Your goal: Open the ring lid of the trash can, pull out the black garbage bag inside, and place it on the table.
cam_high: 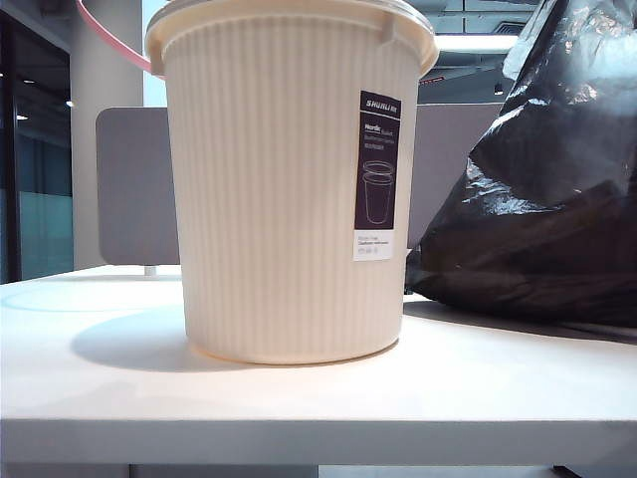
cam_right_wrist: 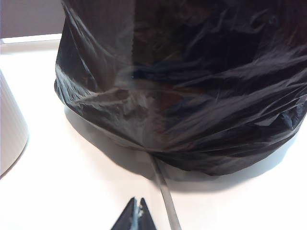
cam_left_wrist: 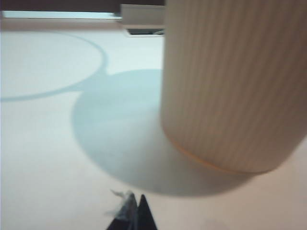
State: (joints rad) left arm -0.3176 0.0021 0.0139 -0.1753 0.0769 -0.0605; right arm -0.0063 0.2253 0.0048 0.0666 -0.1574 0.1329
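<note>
Nearest to the exterior camera stood the trash can [cam_high: 294, 189], upright on the table [cam_high: 299, 398], with the black garbage bag [cam_high: 542, 199] already out and resting on the tabletop beside it. Only a thin arc of the ring lid [cam_high: 107, 42] showed, sticking out behind the rim, so it seemed lifted off its seat.

Left gripper [cam_left_wrist: 135, 213] had its jaws pressed fully together, holding nothing, low over the table; the can was just ahead of it and a bit to one side, not touching. Right gripper [cam_right_wrist: 136, 215] was also closed tight and empty; the bag sat directly in front of it, near but apart.

Judging by this, the task looked approx. finished, w/ both tools clear.

Risks from here:
- The bag looked tall and soft, so it could slump or roll toward the right gripper, or toward the table edge, if nudged.
- A thin grey line [cam_right_wrist: 163, 189] ran from under the bag past the right fingertips; I could not tell what it was. If it was a cord, a moving arm could snag it.
- The left arm, turning near the can, could knock it, and the loose ring could drop.
</note>
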